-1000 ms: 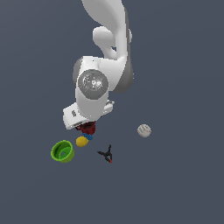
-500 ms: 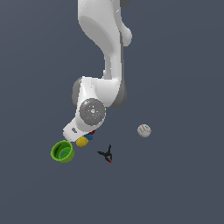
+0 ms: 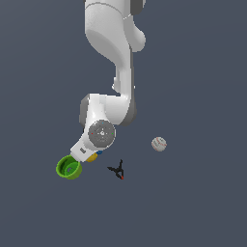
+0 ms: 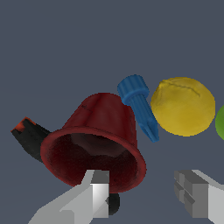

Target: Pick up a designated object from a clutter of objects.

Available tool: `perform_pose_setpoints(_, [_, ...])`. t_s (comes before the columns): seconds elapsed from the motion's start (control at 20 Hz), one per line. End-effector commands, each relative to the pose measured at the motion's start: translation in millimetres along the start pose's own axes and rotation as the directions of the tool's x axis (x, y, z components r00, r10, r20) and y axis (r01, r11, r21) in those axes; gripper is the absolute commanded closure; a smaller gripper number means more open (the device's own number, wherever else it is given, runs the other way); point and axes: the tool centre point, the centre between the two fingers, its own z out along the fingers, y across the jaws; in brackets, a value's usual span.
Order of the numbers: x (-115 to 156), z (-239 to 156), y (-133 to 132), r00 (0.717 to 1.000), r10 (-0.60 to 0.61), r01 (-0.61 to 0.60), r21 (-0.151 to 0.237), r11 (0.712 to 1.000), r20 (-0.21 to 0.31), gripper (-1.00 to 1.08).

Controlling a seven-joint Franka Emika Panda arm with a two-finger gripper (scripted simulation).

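While gripper (image 4: 142, 192) gapes w/ nothing held, red mug (image 4: 98, 142) lies beside one finger.

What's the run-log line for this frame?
phase: approach | tool: open, low over clutter | target: red mug, ungrasped | beside: blue bit, yellow ball

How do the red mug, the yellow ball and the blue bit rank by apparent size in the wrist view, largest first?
1. Red mug, largest; it also lies nearest the camera, which inflates it.
2. Yellow ball.
3. Blue bit, clearly the smallest and slimmest.
The mug and ball may be closer in true size than they look.
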Motion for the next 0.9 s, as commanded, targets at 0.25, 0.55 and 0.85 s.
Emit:
perform_pose_setpoints(0.25, [0.1,6.5,0.3,1.0,-0.005,0.005,0.0,1.0,0.002,-0.2])
perform_pose_setpoints(0.55, [-0.2,27.9,0.0,1.0,-0.008,0.008,0.0,1.0,0.003,-0.2])
perform_pose_setpoints(0.85, [-0.2,31.2,-0.2,1.0,-0.009,0.009,0.0,1.0,0.003,1.08])
